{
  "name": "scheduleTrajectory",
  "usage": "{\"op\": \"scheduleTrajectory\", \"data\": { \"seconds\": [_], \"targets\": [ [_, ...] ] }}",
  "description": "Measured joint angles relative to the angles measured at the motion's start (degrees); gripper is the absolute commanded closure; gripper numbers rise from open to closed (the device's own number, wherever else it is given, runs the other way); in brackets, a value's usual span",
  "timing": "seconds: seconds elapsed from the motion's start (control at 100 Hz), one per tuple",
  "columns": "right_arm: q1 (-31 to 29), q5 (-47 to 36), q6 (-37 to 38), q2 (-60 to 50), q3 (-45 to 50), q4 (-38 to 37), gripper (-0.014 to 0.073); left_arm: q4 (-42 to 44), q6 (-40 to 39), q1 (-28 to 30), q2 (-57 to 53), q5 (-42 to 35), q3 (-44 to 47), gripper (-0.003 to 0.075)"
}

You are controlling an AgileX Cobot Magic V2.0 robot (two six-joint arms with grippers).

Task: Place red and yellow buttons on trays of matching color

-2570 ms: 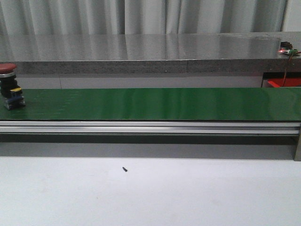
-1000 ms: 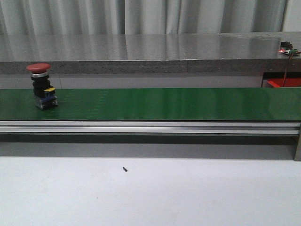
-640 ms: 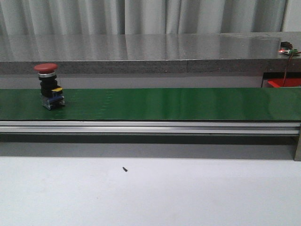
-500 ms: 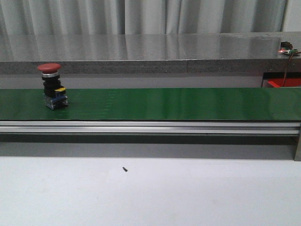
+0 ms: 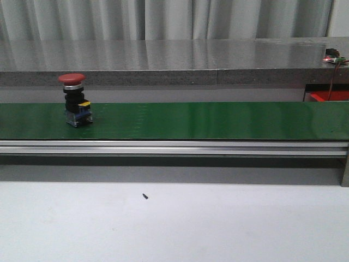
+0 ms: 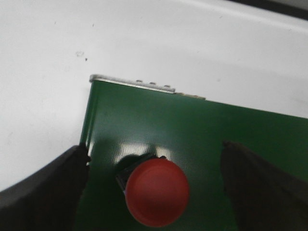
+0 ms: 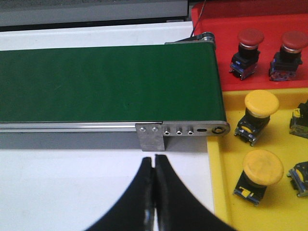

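Jaws of the left gripper (image 6: 154,192) stand wide apart, holding nothing, either side of the red button (image 5: 74,100); the right gripper (image 7: 154,202) has its jaws pressed together, empty, near the conveyor belt (image 7: 106,86) end beside the red tray (image 7: 226,82) and yellow tray (image 7: 221,192). The button stands upright on the belt's left part. Its tall body could topple if the jaws close off-centre.

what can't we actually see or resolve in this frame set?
- Red tray: front view shows only a sliver behind the belt; its buttons appear only in the right wrist view.
- Yellow tray: right wrist view only, cut off by the frame edge.
- Red button: left wrist view shows the cap, hiding most of its body.
- Black speck on the table: too small to identify.
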Motion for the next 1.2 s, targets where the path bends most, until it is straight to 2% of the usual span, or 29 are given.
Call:
{"op": "scheduleTrajectory", "data": {
  "seconds": [0.06, 0.13, 0.31, 0.33, 0.63, 0.92, 1.2],
  "targets": [
    [0.0, 0.0, 0.0, 0.0, 0.0, 0.0, 0.0715, -0.39, 0.54, 0.0, -2.02, 0.12, 0.36, 0.0232],
    [0.0, 0.0, 0.0, 0.0, 0.0, 0.0, 0.0715, -0.74, 0.99, 0.0, -4.68, 0.23, 1.51, 0.0337],
    [0.0, 0.0, 0.0, 0.0, 0.0, 0.0, 0.0715, -0.75, 2.01, -1.27, -12.33, -1.08, 8.2, 0.0714],
    [0.0, 0.0, 0.0, 0.0, 0.0, 0.0, 0.0715, -0.75, 2.01, -1.52, -13.27, -1.21, 8.75, 0.0738],
    [0.0, -0.12, 0.0, 0.0, 0.0, 0.0, 0.0715, -0.75, 4.13, -6.37, -25.53, -2.68, 19.84, 0.074],
    [0.0, -0.52, 0.0, 0.0, 0.0, 0.47, 0.0715, -0.75, 6.03, -13.69, -34.33, -4.14, 29.87, 0.074],
    [0.0, 2.66, -0.84, 0.15, -1.87, 0.47, 0.0715, -0.97, 6.03, -14.22, -45.38, -7.21, 38.76, 0.074]
  ]
}}
